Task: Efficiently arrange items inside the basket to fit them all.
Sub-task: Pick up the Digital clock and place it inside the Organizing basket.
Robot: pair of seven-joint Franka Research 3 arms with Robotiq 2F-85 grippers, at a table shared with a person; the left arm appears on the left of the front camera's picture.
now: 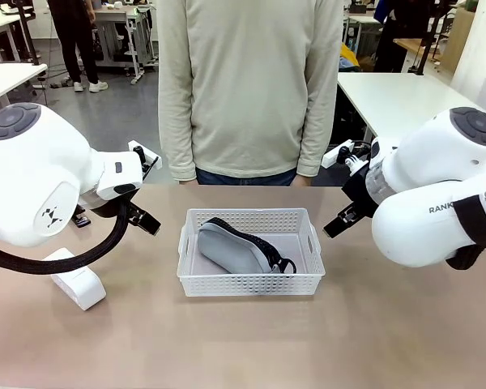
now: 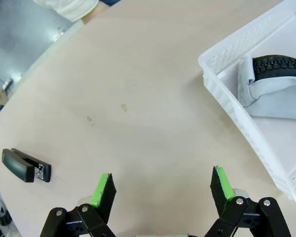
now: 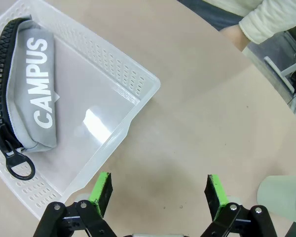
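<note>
Left end effector (image 2: 162, 183): fingers spread wide, green pads (image 2: 102, 186) well apart, nothing between them. It hangs over bare bench (image 2: 138, 98) and touches nothing.
Left end effector, position: beside the basket's (image 2: 237, 111) short end, outside its wall. The wall runs up the right side of the left wrist view.
Right end effector (image 3: 158, 190): also spread wide and empty, with nothing touching the pads. Below it is open bench, just outside the basket's corner.
Basket: shallow, white, with perforated sides. It sits mid-bench between the two arms, long side toward the front camera, with a handle cut-out visible in the right short end.
Grey zip pouch (image 1: 231, 250): the one item inside the basket. It lies on a slant across the left and middle of the floor. The black zipper runs along its upper edge, and the ring pull rests low near the front wall.
Pouch, detail: white print "CAMPUS" on the grey side, readable in the right wrist view. The basket floor next to it is bare and glossy.
Small black stapler (image 2: 25, 166): flat on the bench, well apart from the basket, far side of the left end effector.
White rounded block (image 1: 77, 284): on the bench left of the basket, under the left arm's black cable.
Pale green cup (image 3: 283, 197): cut off at the corner of the right wrist view, outside the basket.
Person (image 1: 251, 81): stands at the bench's far edge in a cream sweater.
</note>
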